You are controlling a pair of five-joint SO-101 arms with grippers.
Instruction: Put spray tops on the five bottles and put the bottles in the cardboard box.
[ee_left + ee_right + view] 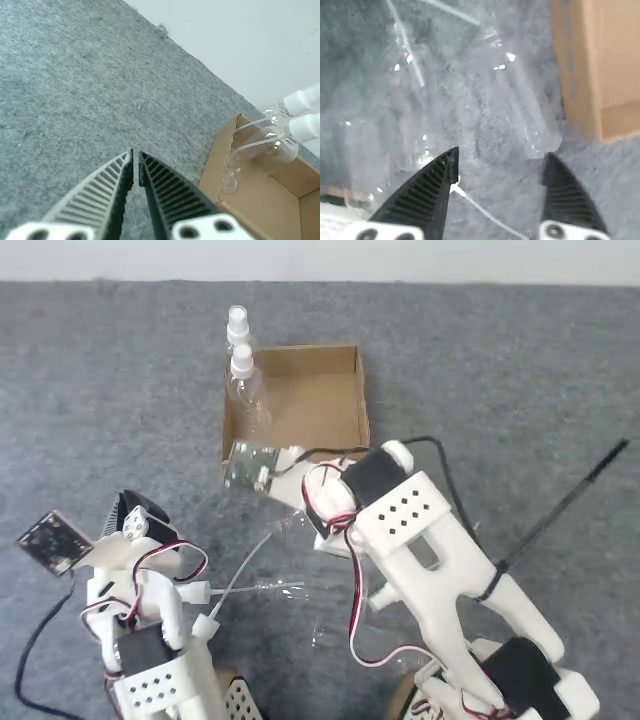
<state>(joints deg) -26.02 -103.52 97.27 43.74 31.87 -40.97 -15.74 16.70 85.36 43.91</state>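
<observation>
Well, left gripper [135,156]: jaws all but closed, with a thin slit left between the ribbed tips; nothing is held and nothing touches them.
Ahead of the left tips: bare grey carpet [75,75], running up to a pale wall [240,40].
Off to one side of the left jaws: the cardboard box [216,165], well apart from the tips, its open top showing.
Inside that box: two capped bottles [272,145], both clear and wearing white spray tops, side by side against the wall of the box nearest these jaws, with their dip tubes visible through the plastic.
Right gripper [502,159]: jaws spread wide, gripping nothing.
In the right jaws' opening: a clear bottle [517,95] lies on its side on the carpet just past the tips. One end sits close beside one tip; I cannot tell whether they touch.
Outside that same jaw: the brown side of the box, just beside the lying bottle.
Outside the other right jaw: a second bottle [365,155], also clear; its outline is hard to make out.
Beyond the lying bottle: thin white tubes [405,45] cross the carpet.
Seen from above: loose spray tops [198,593] lie on the carpet with long tubes trailing, close by the left arm and apart from the box.
</observation>
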